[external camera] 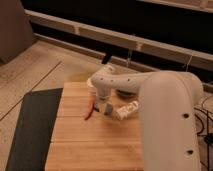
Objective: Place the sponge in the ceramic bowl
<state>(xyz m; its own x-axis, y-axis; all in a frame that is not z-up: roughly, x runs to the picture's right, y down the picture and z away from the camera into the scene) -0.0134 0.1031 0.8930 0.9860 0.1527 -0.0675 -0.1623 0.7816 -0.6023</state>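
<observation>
The sponge (106,108), a small blue block, shows just under the end of my white arm on the wooden tabletop (90,145). My gripper (102,103) is right over the sponge, pointing down, largely hidden by the arm's wrist. Only a dark edge of the ceramic bowl (125,93) peeks out behind the arm, a little behind and to the right of the sponge. I cannot see whether the sponge rests on the wood or is lifted.
A thin red-orange pepper-like piece (89,111) lies just left of the sponge. A white labelled tube (128,108) lies to its right. A dark mat (30,125) borders the table's left side. My bulky arm (165,120) covers the right part.
</observation>
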